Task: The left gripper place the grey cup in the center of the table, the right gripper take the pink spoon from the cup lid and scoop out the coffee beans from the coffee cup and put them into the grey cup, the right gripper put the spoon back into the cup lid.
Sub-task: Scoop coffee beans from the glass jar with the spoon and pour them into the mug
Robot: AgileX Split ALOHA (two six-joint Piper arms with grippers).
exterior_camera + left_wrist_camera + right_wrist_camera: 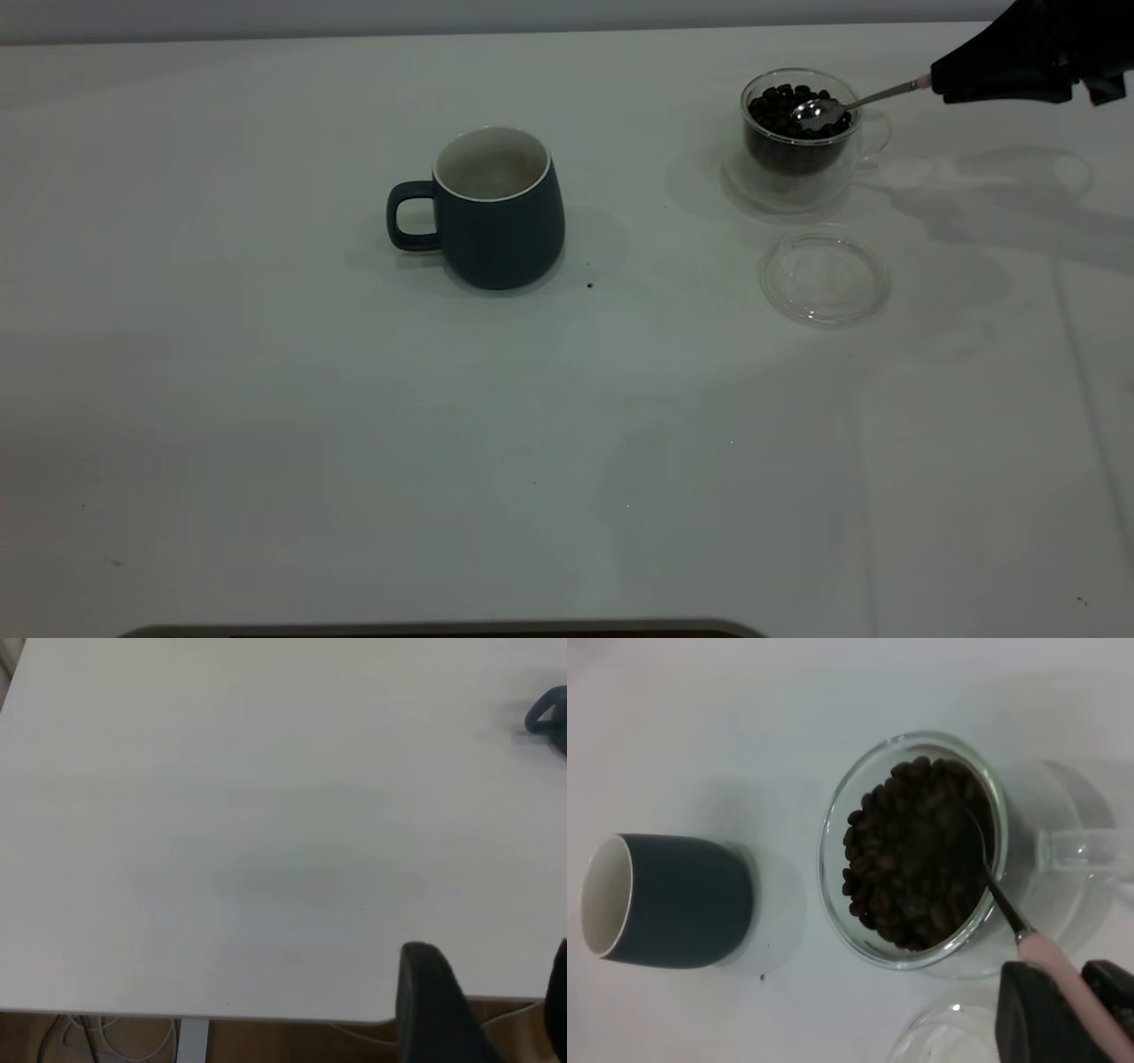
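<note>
Over the coffee cup (pixel 800 133), my right end effector (pixel 939 84) pinches the spoon (pixel 828 108), bowl resting on the beans (pixel 912 850). Mug (pixel 500 213) sits mid-bench, apparently empty; scooping, pouring and returning to the lid (pixel 825 276) remain. Left end effector (pixel 478 1010) is parked; it is part open and empty.

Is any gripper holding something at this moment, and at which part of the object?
The right gripper holds the pink spoon by its pink handle end, bowl over the coffee beans. The left gripper holds nothing.

The right gripper (pixel 941 86) reaches in just beside the coffee cup (pixel 802 133), fingers (pixel 1028 1010) clamped on the pink spoon (pixel 855 102); the left gripper (pixel 483 992) hangs well apart from it, fingers spread
</note>
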